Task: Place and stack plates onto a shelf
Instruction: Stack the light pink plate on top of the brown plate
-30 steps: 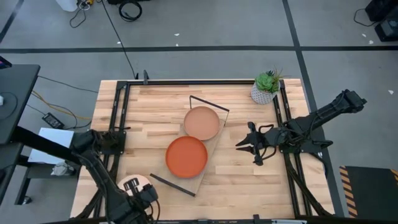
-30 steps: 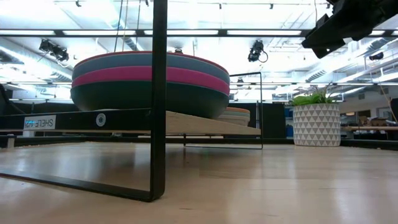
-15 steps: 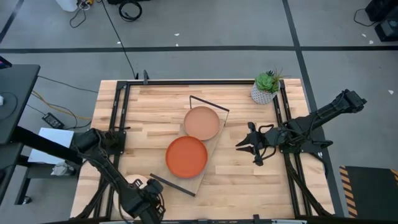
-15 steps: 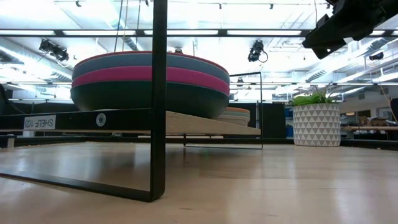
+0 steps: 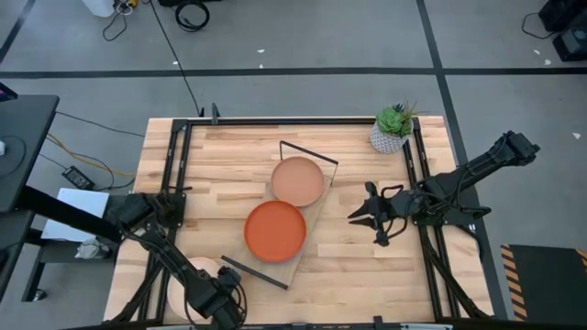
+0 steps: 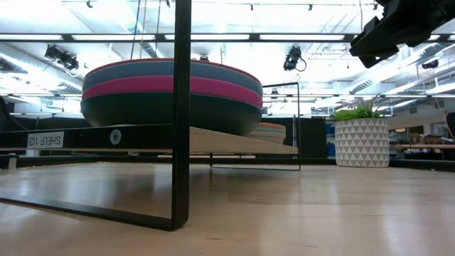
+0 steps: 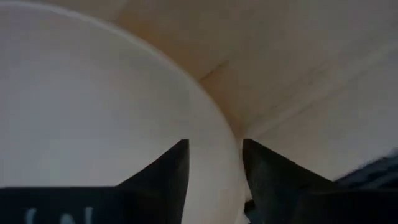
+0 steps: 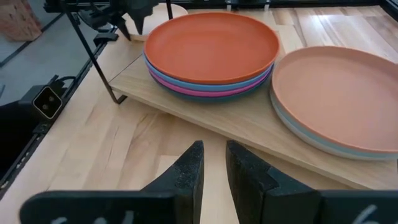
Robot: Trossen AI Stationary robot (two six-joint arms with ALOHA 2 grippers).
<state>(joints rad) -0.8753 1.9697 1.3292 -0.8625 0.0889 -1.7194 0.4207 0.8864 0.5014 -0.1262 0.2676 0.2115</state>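
Note:
A pale cream plate (image 5: 188, 280) lies flat on the table at the near left corner. My left gripper (image 5: 220, 301) points down over its right edge. Its open fingers stand on either side of the plate's rim (image 7: 219, 134), one over the plate (image 7: 93, 112) and one outside it; I cannot tell whether they touch it. On the shelf (image 5: 315, 215) rest two stacks of plates, one topped orange-red (image 5: 275, 231), one topped tan (image 5: 298, 181). My right gripper (image 5: 352, 216) hovers to the right of the shelf, its fingers a little apart (image 8: 214, 149) with nothing between them.
A small potted plant (image 5: 393, 128) stands at the far right corner. The shelf's black wire frames (image 5: 254, 272) rise at both ends, the near one close to my left gripper. Bare tabletop (image 5: 220, 170) lies to the left of the shelf.
My left gripper has come down toward the cream plate and shifted toward the table's near edge, uncovering most of the plate in the high view. The plate lies where it was.

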